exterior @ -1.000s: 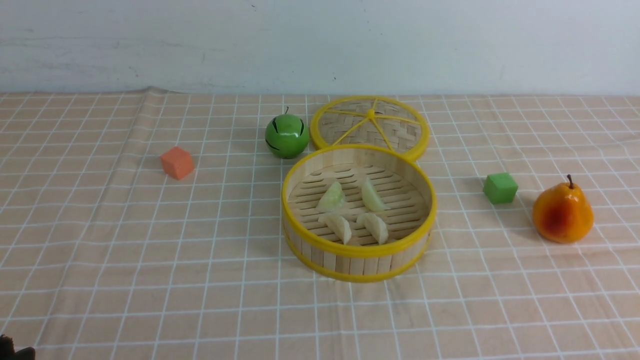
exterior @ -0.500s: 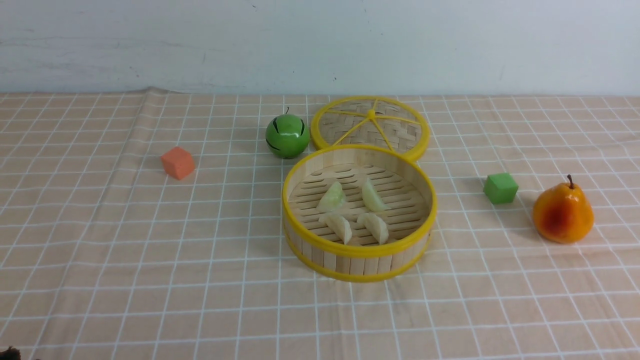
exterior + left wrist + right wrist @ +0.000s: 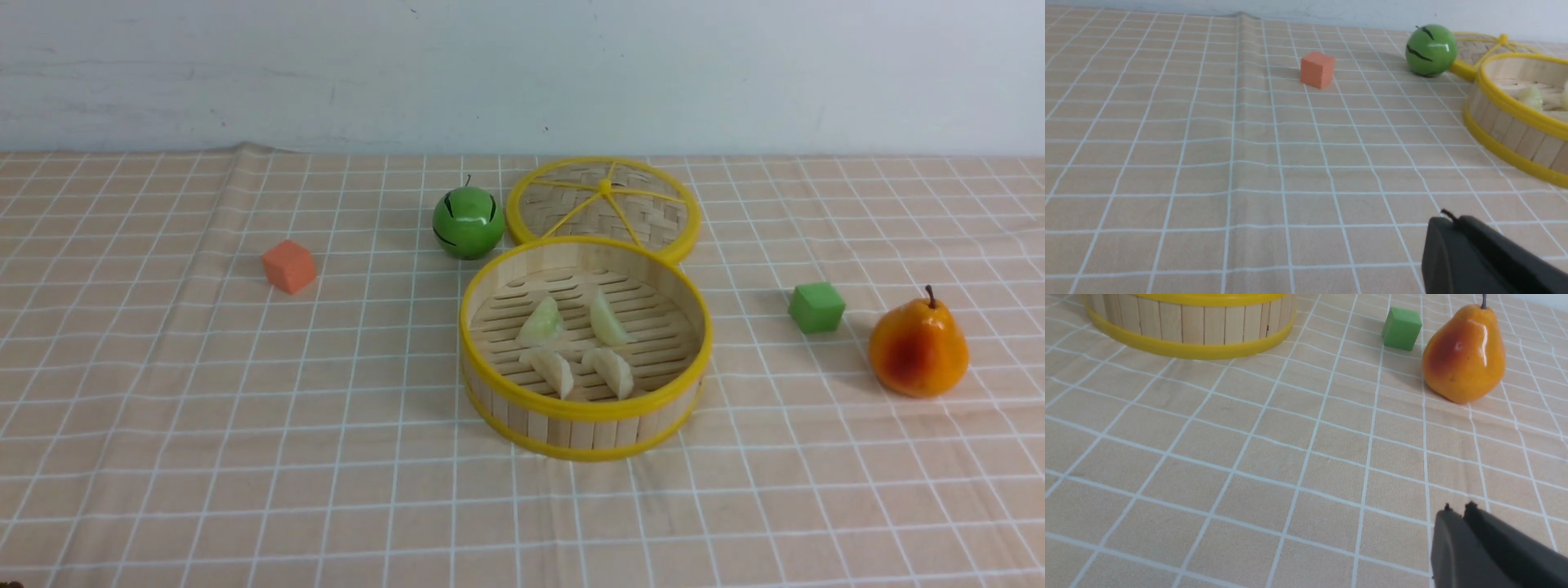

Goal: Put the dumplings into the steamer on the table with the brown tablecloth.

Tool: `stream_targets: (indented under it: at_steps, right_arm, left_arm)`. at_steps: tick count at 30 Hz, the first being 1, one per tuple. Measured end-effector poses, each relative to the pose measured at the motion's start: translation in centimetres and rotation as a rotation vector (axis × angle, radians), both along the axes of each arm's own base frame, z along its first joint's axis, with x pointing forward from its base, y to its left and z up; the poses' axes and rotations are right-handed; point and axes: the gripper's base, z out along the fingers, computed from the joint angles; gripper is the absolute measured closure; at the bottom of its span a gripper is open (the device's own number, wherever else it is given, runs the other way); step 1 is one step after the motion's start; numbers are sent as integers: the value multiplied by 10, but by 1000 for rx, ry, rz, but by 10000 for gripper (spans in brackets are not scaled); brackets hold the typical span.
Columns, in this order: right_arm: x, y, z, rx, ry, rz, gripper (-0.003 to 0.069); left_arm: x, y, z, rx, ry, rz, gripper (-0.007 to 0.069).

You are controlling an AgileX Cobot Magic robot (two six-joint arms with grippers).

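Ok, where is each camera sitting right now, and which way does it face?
Front view: between the arms, looking forward at the steamer holding four dumplings; no arm shows.
Left wrist view: low over the brown tablecloth, facing the orange cube; left gripper shut.
Right wrist view: low, facing the pear; right gripper shut.
Both wrist views share the steamer.
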Motion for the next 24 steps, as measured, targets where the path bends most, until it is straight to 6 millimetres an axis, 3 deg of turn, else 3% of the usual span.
stream_targets:
  at_steps: [9,24]
  right_arm:
    - [0,0,0,0,0,0,620]
    - [0,0,0,0,0,0,620]
  left_arm:
    - [-3,2,-17,19,153,27,638]
    - [-3,0,-17,39,159,10,638]
